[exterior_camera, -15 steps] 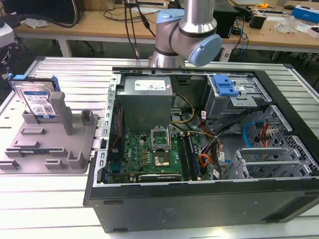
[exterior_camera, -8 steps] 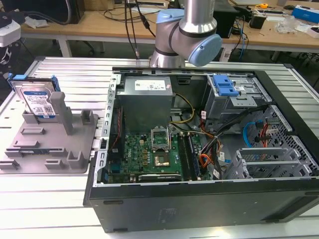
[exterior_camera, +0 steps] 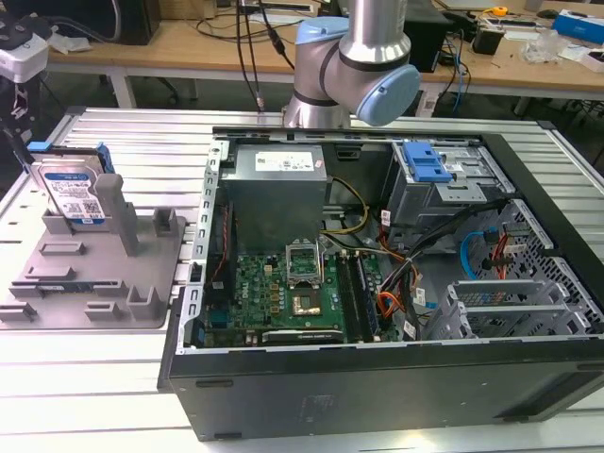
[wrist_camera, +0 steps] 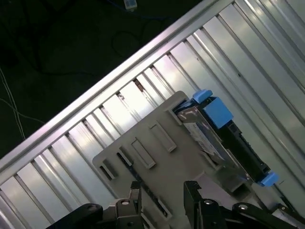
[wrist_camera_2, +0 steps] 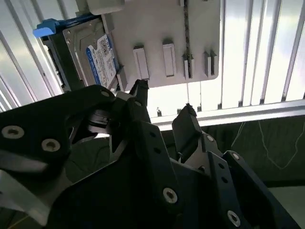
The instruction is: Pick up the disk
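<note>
The disk (exterior_camera: pixel 74 193) stands on edge in the grey fixture (exterior_camera: pixel 104 274) at the exterior view's left, its white-and-blue label facing the camera and blue rails along its sides. Both wrist views look down on it from above: the disk (wrist_camera_2: pixel 93 57) (wrist_camera: pixel 202 133) sits at one end of the fixture (wrist_camera_2: pixel 157 28) (wrist_camera: pixel 143 162). My gripper (wrist_camera_2: pixel 163 99) (wrist_camera: pixel 163 188) hangs over the fixture, well above it and off to the side of the disk. It is open, and nothing lies between its black fingers (wrist_camera_2: pixel 139 88).
An open computer case (exterior_camera: pixel 377 283) lies to the right of the fixture, with a power supply, a motherboard and a drive cage with a blue latch (exterior_camera: pixel 425 165). Everything rests on a ribbed metal table (exterior_camera: pixel 113 377). The arm's base (exterior_camera: pixel 349 57) stands behind the case.
</note>
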Motion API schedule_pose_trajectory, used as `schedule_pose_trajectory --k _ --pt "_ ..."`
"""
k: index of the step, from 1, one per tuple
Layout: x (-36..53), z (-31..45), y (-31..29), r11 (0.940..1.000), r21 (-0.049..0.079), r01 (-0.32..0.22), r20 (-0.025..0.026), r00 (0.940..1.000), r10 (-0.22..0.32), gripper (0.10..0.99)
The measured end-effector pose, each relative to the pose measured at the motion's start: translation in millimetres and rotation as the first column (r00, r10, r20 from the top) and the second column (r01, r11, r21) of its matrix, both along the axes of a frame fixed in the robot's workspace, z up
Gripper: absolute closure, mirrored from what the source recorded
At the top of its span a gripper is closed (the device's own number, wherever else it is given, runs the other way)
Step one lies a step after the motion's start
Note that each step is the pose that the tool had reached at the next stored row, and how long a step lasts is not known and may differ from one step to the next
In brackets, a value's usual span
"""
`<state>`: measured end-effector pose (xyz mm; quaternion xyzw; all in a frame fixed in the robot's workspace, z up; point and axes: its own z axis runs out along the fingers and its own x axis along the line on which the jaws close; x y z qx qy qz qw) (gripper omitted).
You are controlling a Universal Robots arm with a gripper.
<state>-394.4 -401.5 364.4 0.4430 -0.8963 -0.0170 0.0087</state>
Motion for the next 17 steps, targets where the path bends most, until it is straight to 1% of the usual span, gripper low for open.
schedule_pose_trajectory --k 3,4,6,7,8,10,11,13,14,16,17 --pt "0.0 -0.4 0.0 0.9981 0.000 -0.062 0.0004 0.9981 0.062 0.604" --pt "0.0 -0.6 0.0 0.9958 -0.001 -0.092 0.0016 0.9958 0.092 0.604" --pt "0.0 -0.9 0.0 0.9878 -0.002 -0.156 0.0055 0.9878 0.156 0.604" --pt "0.0 -1.0 0.0 0.9851 -0.002 -0.172 0.0063 0.9851 0.172 0.604" --pt "0.0 -1.3 0.0 0.9801 -0.003 -0.198 0.0073 0.9801 0.198 0.604" --pt "0.0 -1.5 0.0 0.9723 -0.003 -0.234 0.0079 0.9722 0.234 0.604" --pt "0.0 -1.6 0.0 0.9655 -0.004 -0.260 0.0084 0.9655 0.260 0.604" --pt "0.0 -2.0 0.0 0.9547 -0.004 -0.297 0.0090 0.9547 0.297 0.604" --pt "0.0 -2.3 0.0 0.9403 -0.005 -0.340 0.0095 0.9402 0.340 0.604" --pt "0.0 -2.7 0.0 0.9254 -0.005 -0.379 0.0104 0.9254 0.379 0.604" --pt "0.0 -3.0 0.0 0.9140 -0.006 -0.406 0.0110 0.9140 0.406 0.604"
